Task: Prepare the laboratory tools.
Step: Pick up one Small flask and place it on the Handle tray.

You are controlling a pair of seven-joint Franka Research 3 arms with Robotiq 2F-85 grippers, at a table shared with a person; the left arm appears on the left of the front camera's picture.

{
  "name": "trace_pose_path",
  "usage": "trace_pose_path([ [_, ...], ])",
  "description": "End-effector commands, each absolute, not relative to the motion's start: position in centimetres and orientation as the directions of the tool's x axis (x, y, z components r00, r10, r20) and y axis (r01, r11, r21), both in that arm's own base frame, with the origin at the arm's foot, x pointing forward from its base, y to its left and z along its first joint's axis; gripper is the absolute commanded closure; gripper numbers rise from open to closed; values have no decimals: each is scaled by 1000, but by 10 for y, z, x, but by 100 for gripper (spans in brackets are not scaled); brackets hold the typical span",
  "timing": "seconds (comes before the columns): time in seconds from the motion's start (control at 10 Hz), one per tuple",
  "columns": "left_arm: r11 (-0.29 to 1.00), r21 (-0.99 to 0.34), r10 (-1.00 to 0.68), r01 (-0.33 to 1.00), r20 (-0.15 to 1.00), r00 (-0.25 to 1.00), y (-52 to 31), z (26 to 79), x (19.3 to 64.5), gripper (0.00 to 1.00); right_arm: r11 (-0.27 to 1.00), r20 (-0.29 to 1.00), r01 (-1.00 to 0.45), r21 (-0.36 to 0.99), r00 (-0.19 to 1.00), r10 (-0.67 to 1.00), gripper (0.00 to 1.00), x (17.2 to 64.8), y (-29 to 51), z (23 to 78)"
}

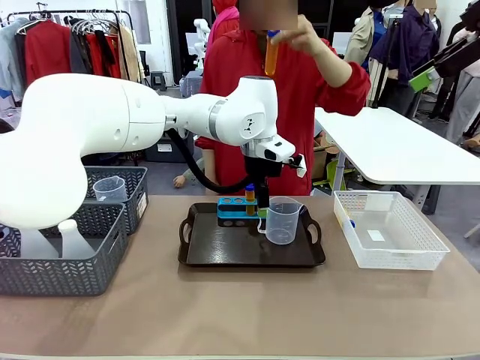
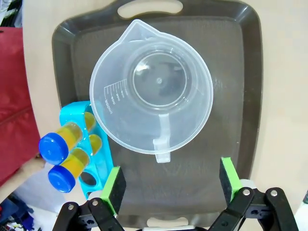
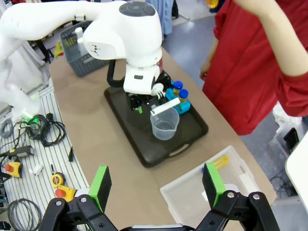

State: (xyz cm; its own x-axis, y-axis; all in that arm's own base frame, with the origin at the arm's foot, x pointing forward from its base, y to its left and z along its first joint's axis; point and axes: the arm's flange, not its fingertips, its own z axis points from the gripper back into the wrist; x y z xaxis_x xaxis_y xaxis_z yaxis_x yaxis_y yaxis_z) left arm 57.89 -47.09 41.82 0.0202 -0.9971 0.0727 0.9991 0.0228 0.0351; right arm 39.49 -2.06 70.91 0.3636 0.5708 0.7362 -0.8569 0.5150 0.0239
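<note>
**Beaker set on the tray: left pincer drawing away**

**Front view.** The measuring beaker (image 1: pixel 283 221) stands upright on the dark tray (image 1: pixel 225 251) at mid-desk (image 1: pixel 225 315). It is just beside the blue rack (image 1: pixel 231 208) holding orange tubes (image 1: pixel 250 196). The left pincer (image 1: pixel 262 211) hangs low at the beaker's handle side. The person's hand (image 1: pixel 289 34) holds one more tube (image 1: pixel 271 54) high up, well clear. The grey basket (image 1: pixel 67 274) at the left carries white bottles (image 1: pixel 73 240), and the white basket (image 1: pixel 420 251) sits at the right.

**Left wrist view.** The pincer is released, green pads wide apart, with nothing between them. The beaker handle (image 2: pixel 162 142) points into the gap but lies ahead of the pads.
- Judgement: leave the beaker on the tray and lift the open pincer away.
- Obstacle: two tubes stand in the rack close to one pad. A sideways drift could brush them or nudge the rack.

**Right wrist view.** The right pincer (image 3: pixel 157 184) is released and empty, high over the desk near the white basket, where an orange tube lies. It is well apart from the tray and not in the way.
</note>
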Motion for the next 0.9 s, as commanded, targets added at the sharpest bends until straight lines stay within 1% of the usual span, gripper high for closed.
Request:
trace_pose_path([
  [0.0, 98, 35, -991, 995, 90, 95, -459, 430, 571, 0, 507, 743, -861, 24, 355, 567, 0, 394, -20, 710],
  [0.2, 148, 47, -983, 988, 118, 141, -425, 472, 543, 0, 507, 743, -861, 24, 355, 567, 0, 394, -20, 710],
  [0.3, 168, 41, -979, 985, 125, 161, -413, 487, 532, 0, 507, 743, -861, 24, 355, 567, 0, 394, -20, 710],
  [0.5, 204, 72, -970, 976, 152, 191, -385, 523, 514, 0, 507, 743, -861, 24, 355, 567, 0, 394, -20, 710],
  [0.6, 174, 88, -976, 981, 151, 160, -366, 542, 504, 0, 507, 743, -861, 24, 355, 567, 0, 394, -20, 710],
  [0.7, 189, 106, -971, 976, 165, 170, -347, 562, 493, 0, 507, 743, -861, 24, 355, 567, 0, 394, -20, 710],
  [0.8, 236, 125, -961, 964, 178, 212, -332, 576, 488, 0, 507, 743, -861, 24, 355, 567, 0, 394, -20, 710],
])
